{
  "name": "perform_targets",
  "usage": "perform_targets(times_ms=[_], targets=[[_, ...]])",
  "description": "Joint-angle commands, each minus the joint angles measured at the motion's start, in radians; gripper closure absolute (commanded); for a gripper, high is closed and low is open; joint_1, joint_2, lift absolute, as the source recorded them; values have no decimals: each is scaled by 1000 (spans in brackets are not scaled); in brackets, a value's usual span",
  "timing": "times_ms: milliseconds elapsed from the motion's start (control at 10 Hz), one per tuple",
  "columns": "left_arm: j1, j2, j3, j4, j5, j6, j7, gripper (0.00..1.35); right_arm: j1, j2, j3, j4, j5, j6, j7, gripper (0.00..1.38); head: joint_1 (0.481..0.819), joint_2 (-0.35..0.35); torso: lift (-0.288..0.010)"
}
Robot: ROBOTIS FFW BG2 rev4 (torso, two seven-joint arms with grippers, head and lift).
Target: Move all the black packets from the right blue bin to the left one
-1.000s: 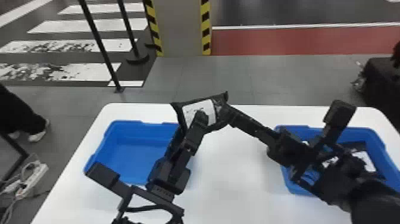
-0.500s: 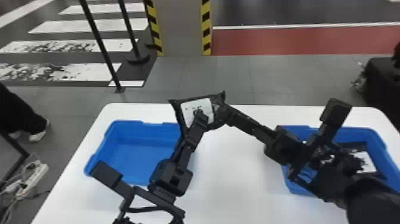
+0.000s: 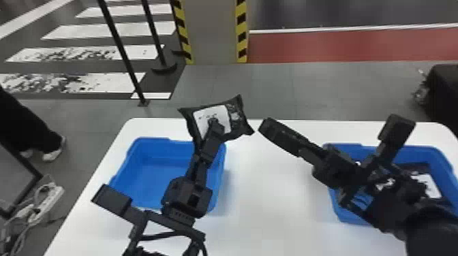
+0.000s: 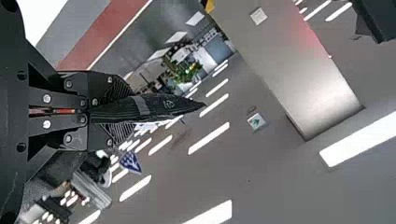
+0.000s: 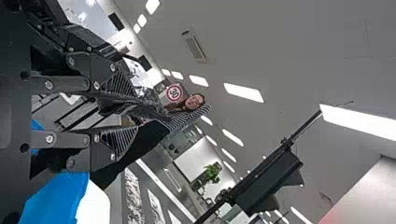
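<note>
My left gripper (image 3: 215,126) is shut on a black packet (image 3: 236,114) with a white label, above the table between the bins, near the left blue bin (image 3: 146,163). In the left wrist view the left gripper (image 4: 122,112) pinches the packet (image 4: 161,106), seen edge-on. To the packet's right is my right gripper (image 3: 280,134), apart from it. The right wrist view has the right gripper (image 5: 135,114) open, its two fingers spread, with the packet (image 5: 137,73) beyond them. Another black packet (image 3: 417,167) lies in the right blue bin (image 3: 405,149), partly hidden by the right arm.
Both bins stand on the white table (image 3: 269,211), with a wide gap between them. The right arm crosses over the right bin's near left part. A black stand (image 3: 117,41) and a striped pillar (image 3: 213,30) stand behind on the floor.
The right gripper has let go of the packet and drawn back to the right. The packet, held by the left gripper, has tilted and its right end is now free.
</note>
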Motion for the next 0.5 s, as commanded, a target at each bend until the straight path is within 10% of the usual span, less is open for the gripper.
perform_targets(times_ms=[0, 400], targets=[[2, -19, 105, 0, -247, 10, 55, 1222, 32, -1, -63, -43, 113, -7, -5, 102, 695, 153, -110], [-123, -19, 318, 295, -741, -134, 154, 906, 103, -21, -120, -99, 222, 11, -57, 159, 695, 241, -110]])
